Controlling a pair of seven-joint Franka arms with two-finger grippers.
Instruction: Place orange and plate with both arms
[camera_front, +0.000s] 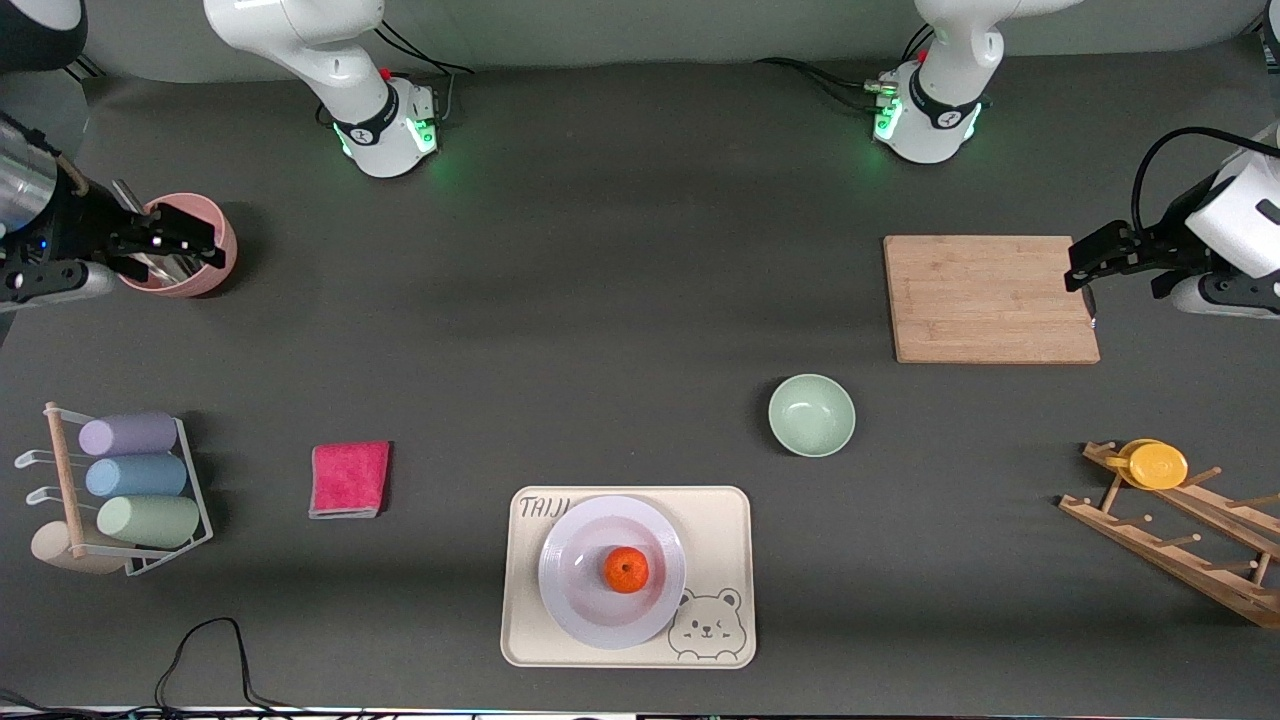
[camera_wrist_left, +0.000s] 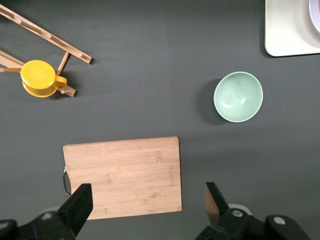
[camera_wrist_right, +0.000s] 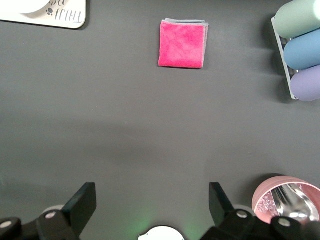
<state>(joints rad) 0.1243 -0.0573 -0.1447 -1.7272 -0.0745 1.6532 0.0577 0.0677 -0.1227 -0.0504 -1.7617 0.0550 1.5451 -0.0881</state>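
The orange (camera_front: 626, 569) rests in the middle of the pale plate (camera_front: 572, 598), which lies on the cream bear tray (camera_front: 722, 520) close to the front camera. My left gripper (camera_front: 1080, 272) hangs open at the edge of the wooden cutting board (camera_front: 990, 298), toward the left arm's end of the table. In the left wrist view that gripper (camera_wrist_left: 148, 200) has nothing between its fingers, and the tray's corner (camera_wrist_left: 285, 30) shows. My right gripper (camera_front: 200, 243) is open over the pink cup (camera_front: 195, 280) at the right arm's end. In its own wrist view the right gripper (camera_wrist_right: 152, 200) is empty.
A mint-green bowl (camera_front: 811, 415) stands between the board and the tray. A pink cloth (camera_front: 349, 479) lies beside the tray. A wire rack of pastel cups (camera_front: 140, 480) sits at the right arm's end. A wooden peg rack (camera_front: 1180, 540) carries a yellow cup (camera_front: 1155, 465).
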